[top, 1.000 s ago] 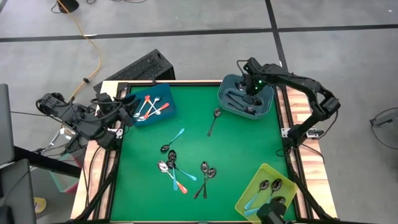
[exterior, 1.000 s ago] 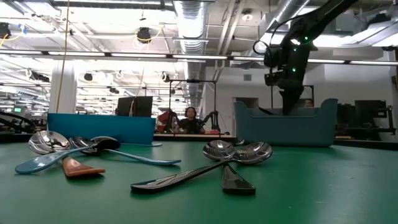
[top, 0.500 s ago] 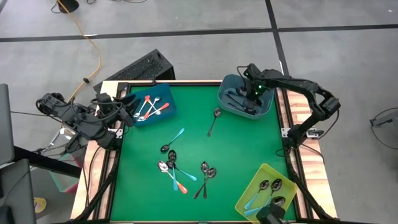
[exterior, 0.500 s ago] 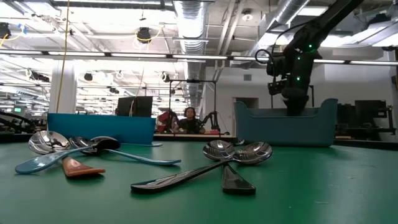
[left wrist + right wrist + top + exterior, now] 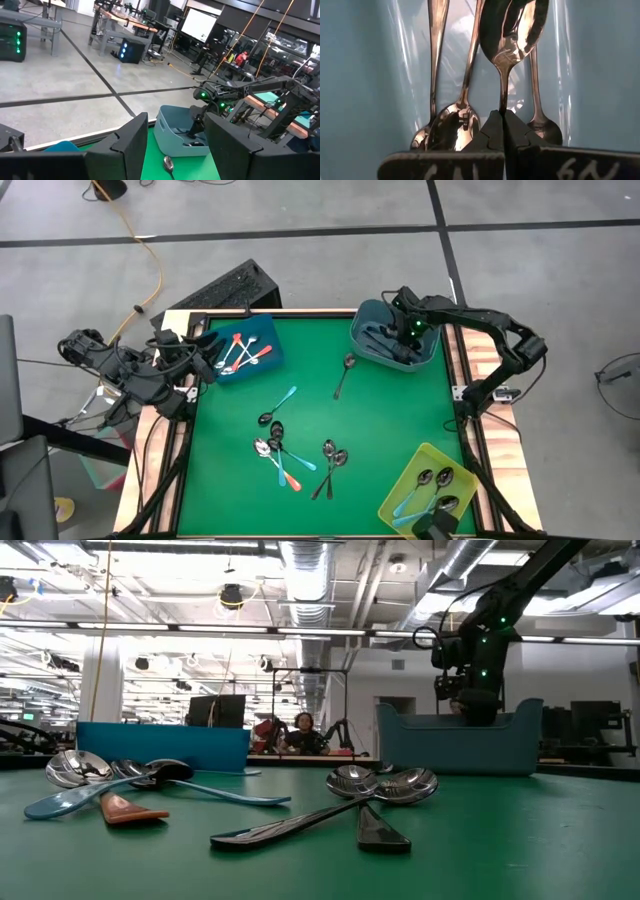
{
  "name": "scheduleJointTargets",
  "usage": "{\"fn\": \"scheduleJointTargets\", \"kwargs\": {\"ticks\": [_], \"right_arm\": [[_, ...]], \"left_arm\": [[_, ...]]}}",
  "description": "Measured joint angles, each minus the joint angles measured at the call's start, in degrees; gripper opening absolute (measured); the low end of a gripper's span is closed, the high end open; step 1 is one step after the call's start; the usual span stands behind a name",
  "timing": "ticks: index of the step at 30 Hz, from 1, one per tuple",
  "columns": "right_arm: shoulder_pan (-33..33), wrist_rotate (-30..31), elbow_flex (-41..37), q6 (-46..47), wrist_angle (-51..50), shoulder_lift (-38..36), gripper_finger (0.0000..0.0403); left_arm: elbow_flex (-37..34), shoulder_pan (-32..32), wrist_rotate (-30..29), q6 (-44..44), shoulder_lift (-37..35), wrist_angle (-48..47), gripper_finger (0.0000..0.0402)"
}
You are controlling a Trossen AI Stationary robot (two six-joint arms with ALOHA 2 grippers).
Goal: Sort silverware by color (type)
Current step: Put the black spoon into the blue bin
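The right end effector (image 5: pixel 402 343) is lowered inside the grey-blue bin (image 5: pixel 372 321) at the far right corner of the green desk (image 5: pixel 380 420). Its fingers (image 5: pixel 495 131) are clamped together on the handle of a plain metal spoon (image 5: pixel 512 30), whose bowl points away from the wrist camera. Beneath this held spoon, further metal spoons (image 5: pixel 451 125) lie on the bin floor.

The left end effector (image 5: pixel 175 145) is parked off the desk's left edge, beside the far left corner, its jaws standing partly open with nothing between them.

Distribution of silverware on the desk:
- A blue bin (image 5: pixel 262 330) at the far left holds several spoons with orange-red handles (image 5: pixel 240 352).
- A yellow-green bin (image 5: pixel 420 458) at the near right corner holds dark-bowled spoons with light blue handles (image 5: pixel 437 485).
- One dark spoon (image 5: pixel 343 376) lies alone on the desk, near the grey-blue bin.
- A light blue-handled spoon (image 5: pixel 279 405) lies toward the desk's middle.
- A loose cluster (image 5: pixel 278 459) of mixed orange-red, light blue and dark spoons lies nearer the front edge, with a group of dark-handled spoons (image 5: pixel 331 463) just beside it.

In the low view, a person (image 5: pixel 304 730) is seen far behind the desk.
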Motion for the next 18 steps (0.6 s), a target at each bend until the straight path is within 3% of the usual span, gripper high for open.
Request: {"fn": "scheduleJointTargets", "kwargs": {"ticks": [18], "right_arm": [[0.1, 0.0, 0.1, 0.3, 1.3, 0.3, 0.0002]], "left_arm": [[0.0, 0.0, 0.0, 0.0, 0.0, -0.5, 0.0179]]}}
